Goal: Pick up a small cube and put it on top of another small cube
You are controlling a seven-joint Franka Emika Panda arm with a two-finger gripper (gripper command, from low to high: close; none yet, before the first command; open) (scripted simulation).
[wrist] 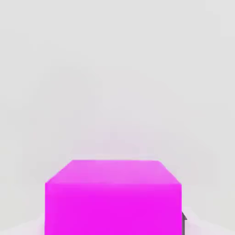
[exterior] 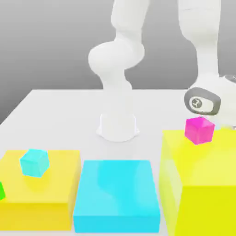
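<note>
The small cube (wrist: 113,197), glossy purplish magenta, rests on the white table and sits very close in the hand view. My gripper (wrist: 114,227) is shut on it, and a dark fingertip (wrist: 183,221) presses against one of its sides. In the exterior view the hand's white and grey body (exterior: 203,102) hangs low behind the tall yellow block (exterior: 203,184) at the exterior view's right, and the fingers and the held cube are hidden behind that block. A pinker small cube (exterior: 199,130) sits on top of that tall block, just in front of the hand.
A small cyan cube (exterior: 34,162) lies on a low yellow block (exterior: 41,193) at the exterior view's left. A flat cyan block (exterior: 117,196) lies in the middle. A green bit (exterior: 1,191) shows at the left edge. The arm's white base (exterior: 118,124) stands behind.
</note>
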